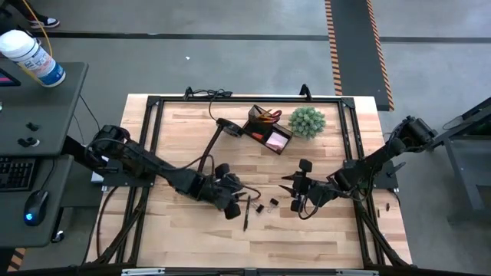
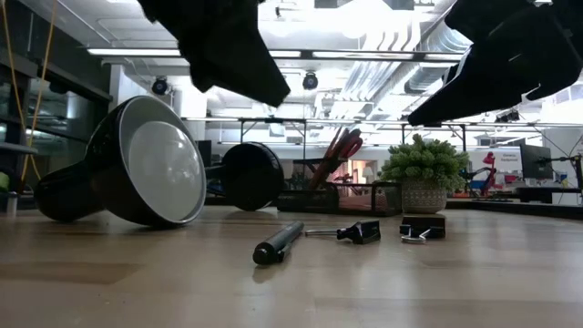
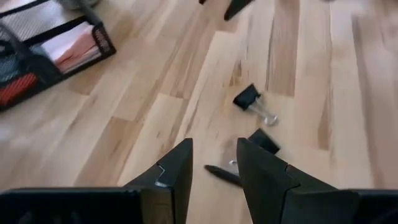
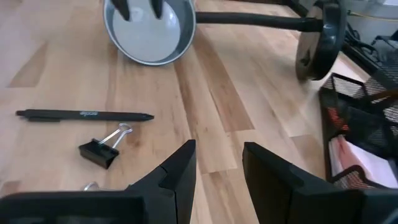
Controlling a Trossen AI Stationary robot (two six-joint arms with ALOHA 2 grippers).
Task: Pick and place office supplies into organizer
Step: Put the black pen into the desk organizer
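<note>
A black pen (image 1: 247, 213) and two small black binder clips (image 1: 259, 208) (image 1: 274, 203) lie flat on the wooden table near its front middle. The dark mesh organizer (image 1: 267, 130) stands at the far middle with orange-handled scissors and a pink pad inside. My left gripper (image 1: 235, 199) hovers open just left of the pen; in its wrist view the pen's end (image 3: 221, 175) shows between the fingers, with both clips (image 3: 252, 99) (image 3: 265, 140) beyond. My right gripper (image 1: 294, 189) hangs open to the right of the clips, looking at the pen (image 4: 84, 114) and a clip (image 4: 101, 150).
A black desk lamp lies tipped over, its base (image 1: 228, 126) near the organizer and its shade (image 2: 146, 164) by the left arm. A green plant ball in a pot (image 1: 307, 121) stands right of the organizer. A black frame (image 1: 153, 107) edges the table.
</note>
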